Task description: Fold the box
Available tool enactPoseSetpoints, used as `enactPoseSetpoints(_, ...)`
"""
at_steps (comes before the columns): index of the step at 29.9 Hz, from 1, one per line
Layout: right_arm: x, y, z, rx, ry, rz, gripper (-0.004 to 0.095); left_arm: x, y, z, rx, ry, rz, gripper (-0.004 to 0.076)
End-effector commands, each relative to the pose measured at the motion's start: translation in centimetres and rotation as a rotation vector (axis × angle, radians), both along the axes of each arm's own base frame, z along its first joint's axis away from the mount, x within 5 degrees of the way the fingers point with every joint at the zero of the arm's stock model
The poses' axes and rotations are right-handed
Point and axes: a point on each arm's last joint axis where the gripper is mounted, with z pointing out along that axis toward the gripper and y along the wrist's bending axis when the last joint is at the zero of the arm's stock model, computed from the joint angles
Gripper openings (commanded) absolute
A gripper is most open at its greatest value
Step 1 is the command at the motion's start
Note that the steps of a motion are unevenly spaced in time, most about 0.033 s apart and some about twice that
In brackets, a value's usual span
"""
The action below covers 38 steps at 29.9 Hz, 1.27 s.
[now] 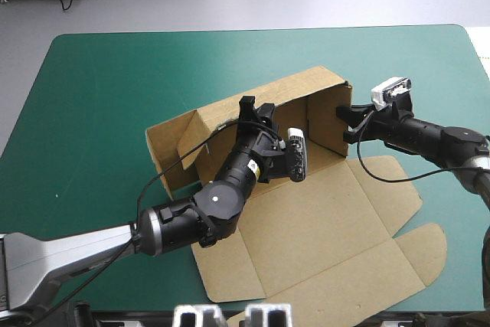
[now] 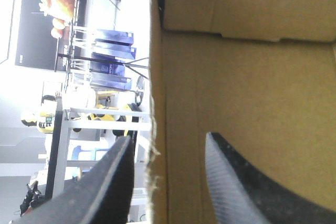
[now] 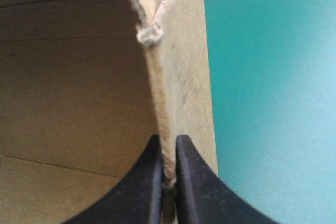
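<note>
- left arm (image 1: 172, 226): comes in from the near left corner and reaches forward and rightward to mid-table, bent at the elbow joint, with the forearm slanting up-table.
- left gripper (image 1: 256, 109): its fingers (image 2: 113, 182) stand apart with their wide bases spread. They straddle a raised wall edge of the box (image 2: 252, 77) (one finger outside, one inside).
- right arm (image 1: 440, 142): comes in from the right edge, stretched leftward and low over the table.
- right gripper (image 3: 168, 139): its fingers (image 3: 191, 182) are all but together, pinching the box's end wall between the tips (one finger on each face).
</note>
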Motion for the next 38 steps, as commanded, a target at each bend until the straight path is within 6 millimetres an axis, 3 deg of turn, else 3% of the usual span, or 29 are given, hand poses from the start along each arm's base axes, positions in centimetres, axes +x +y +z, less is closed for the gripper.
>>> enactPoseSetpoints(1,0.1,0.5,1.1,-0.001,-0.029,-0.014,-0.0004,-1.4,1.2,3.9,-0.135,-0.061,0.008,0.0312)
enactPoseSetpoints(6,0.2,1.1,1.1,0.015,-0.001,-0.037,-0.0003,-1.8,3.3,6.5,-0.219,-0.137,0.070,0.0281)
enactPoseSetpoints(8,0.4,1.7,1.4,0.017,0.001,-0.046,-0.0003,-1.3,4.8,8.0,-0.295,-0.230,0.134,0.0200)
enactPoseSetpoints(11,1.1,3.0,2.6,0.021,-0.005,-0.075,-0.0003,0.1,7.7,10.3,-0.422,-0.271,0.226,0.0006)
enactPoseSetpoints(19,2.7,6.0,7.5,0.021,0.008,-0.160,-0.0003,5.1,16.8,14.1,-0.670,-0.227,0.598,-0.0002)
enactPoseSetpoints(24,3.3,5.6,11.0,-0.046,0.068,-0.200,-0.0003,6.7,21.7,14.2,-0.767,-0.061,0.784,-0.0002)
enactPoseSetpoints(28,4.0,5.0,11.5,-0.203,0.249,-0.228,-0.0003,7.1,24.5,13.3,-0.789,0.091,0.890,-0.0002)
enactPoseSetpoints(34,5.6,5.4,10.4,-0.243,0.444,-0.204,-0.0003,6.8,27.1,11.5,-0.772,0.280,1.030,-0.0002)
enactPoseSetpoints(38,6.7,5.7,8.3,-0.266,0.545,-0.184,-0.0005,6.5,27.9,10.8,-0.747,0.369,1.059,-0.0002)
